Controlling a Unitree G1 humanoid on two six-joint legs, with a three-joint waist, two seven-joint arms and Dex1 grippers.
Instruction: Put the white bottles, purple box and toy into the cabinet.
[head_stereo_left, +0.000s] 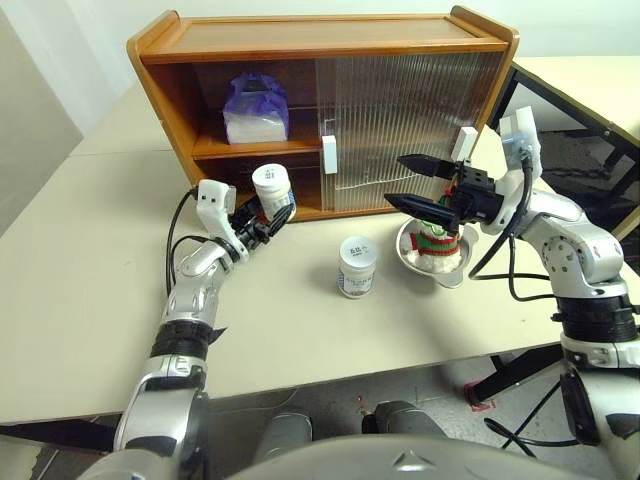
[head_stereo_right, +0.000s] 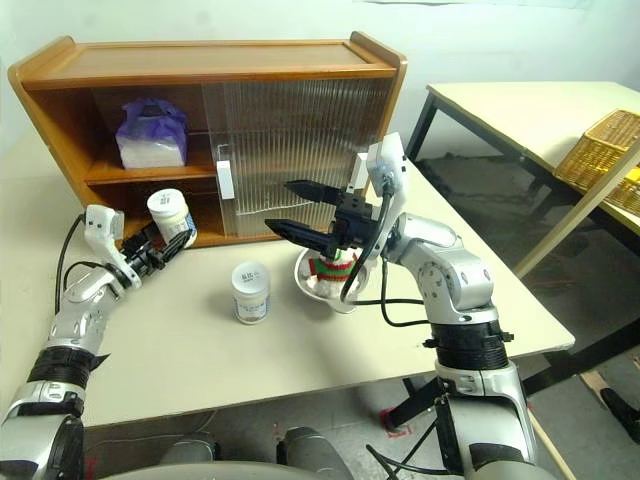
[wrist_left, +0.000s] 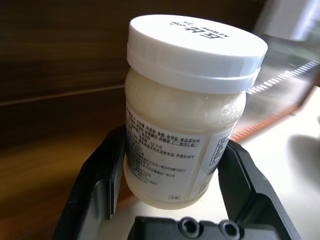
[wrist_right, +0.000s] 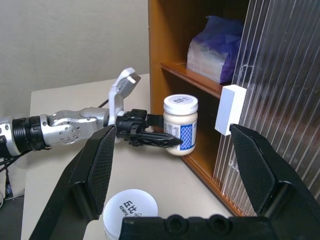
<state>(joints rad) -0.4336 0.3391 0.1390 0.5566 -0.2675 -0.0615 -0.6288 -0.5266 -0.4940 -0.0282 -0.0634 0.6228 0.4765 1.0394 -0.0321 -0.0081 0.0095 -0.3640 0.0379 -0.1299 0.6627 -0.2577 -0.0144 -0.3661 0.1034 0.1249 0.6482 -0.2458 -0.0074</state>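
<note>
Left gripper (head_stereo_left: 268, 216) pinching one white bottle (head_stereo_left: 272, 188) at the cabinet's (head_stereo_left: 330, 60) lower shelf opening, right gripper (head_stereo_left: 415, 184) spread wide above the toy (head_stereo_left: 437, 245) in a steel bowl (head_stereo_left: 452, 272), second white bottle (head_stereo_left: 356, 266) on the table (head_stereo_left: 90, 300), purple box (head_stereo_left: 255, 108) on upper shelf

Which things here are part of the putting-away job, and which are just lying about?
Job: held white bottle in left end effector; second white bottle on table; purple box on upper shelf; toy; cabinet.
Lying about: steel bowl; wicker basket.
</note>
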